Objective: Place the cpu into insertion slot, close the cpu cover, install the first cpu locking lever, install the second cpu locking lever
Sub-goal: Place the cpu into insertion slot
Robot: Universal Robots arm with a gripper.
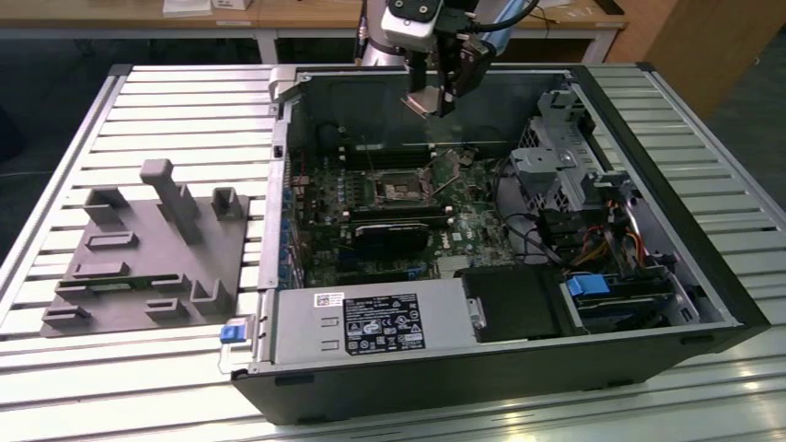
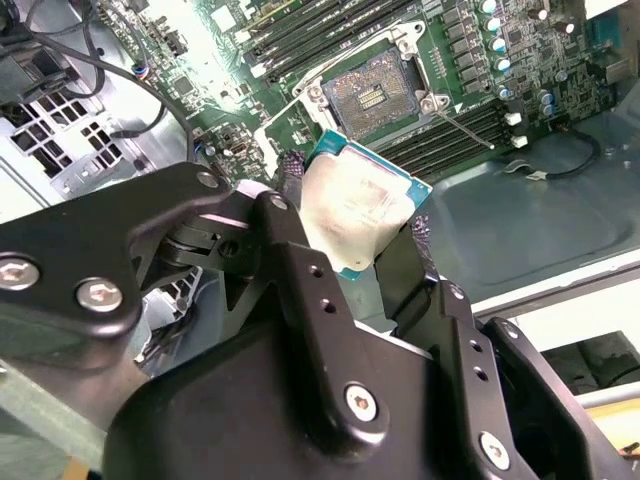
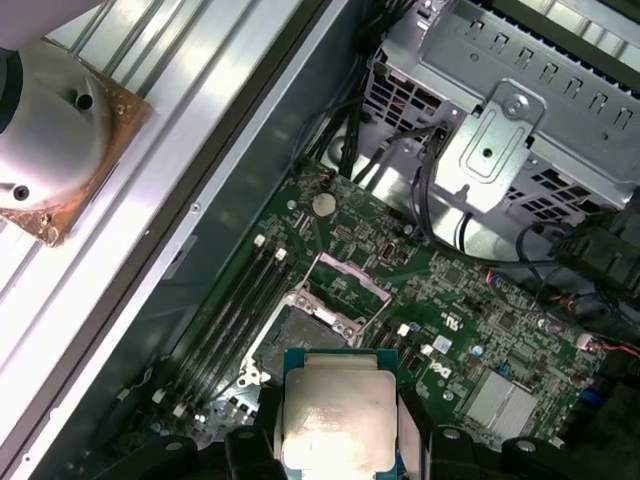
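My gripper [image 2: 357, 205] is shut on the cpu [image 2: 368, 218], a flat square chip with a dull silver face and a green rim, pinched by two opposite edges between the black fingers [image 2: 292, 172]. In the first wrist view the cpu [image 3: 338, 422] hangs above the green board, close to the insertion slot [image 3: 300, 335]. The insertion slot [image 2: 375, 90] lies bare, with a dark, faintly golden centre. The cpu cover [image 3: 348, 282] stands swung up beside the slot. In the exterior view the gripper [image 1: 433, 106] hovers over the case's back edge, above and behind the slot [image 1: 403, 189].
The open computer case [image 1: 491, 368] lies on a slatted metal table [image 1: 184, 101]. A silver drive cage [image 1: 553, 166] and cables [image 1: 577, 244] crowd the exterior view's right. A thin metal lever [image 2: 460, 125] angles out beside the slot. A grey fixture plate [image 1: 147, 253] sits outside the case.
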